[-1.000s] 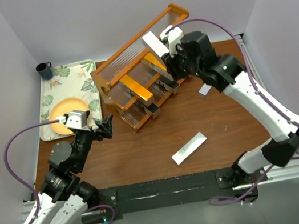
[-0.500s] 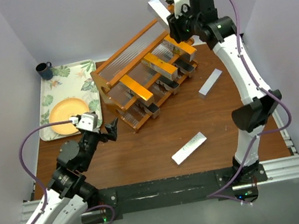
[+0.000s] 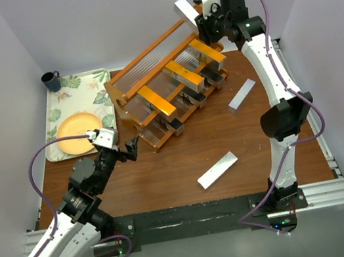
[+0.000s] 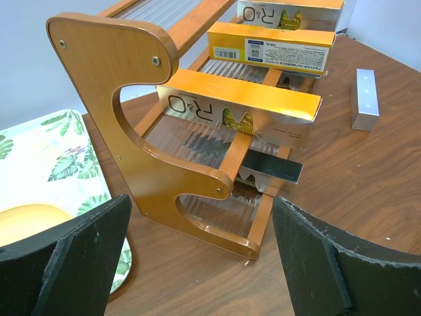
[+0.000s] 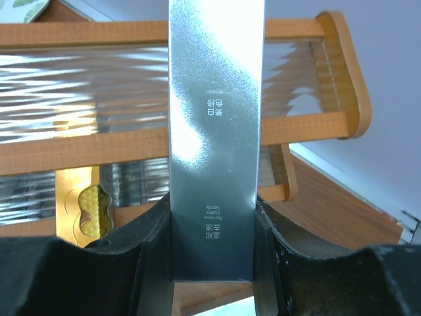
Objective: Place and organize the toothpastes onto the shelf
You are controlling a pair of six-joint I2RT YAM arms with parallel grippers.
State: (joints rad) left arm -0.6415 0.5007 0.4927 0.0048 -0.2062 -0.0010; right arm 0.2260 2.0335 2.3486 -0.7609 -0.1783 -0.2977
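- The right fingers (image 5: 151, 243) squeeze a silver toothpaste box (image 5: 214, 118) by its end, over the shelf (image 4: 85, 66).
- It looks light, stiff and slippery.
- The left fingers (image 4: 79, 263) stand wide, empty.

"R&O" stands on the near orange carton (image 4: 245, 100) and on the far carton (image 4: 289, 13); the middle carton (image 4: 270, 46) bears a barcode with unreadable fine print. The silver carton (image 5: 216, 131) shows upside-down "Whiten" with Chinese characters.
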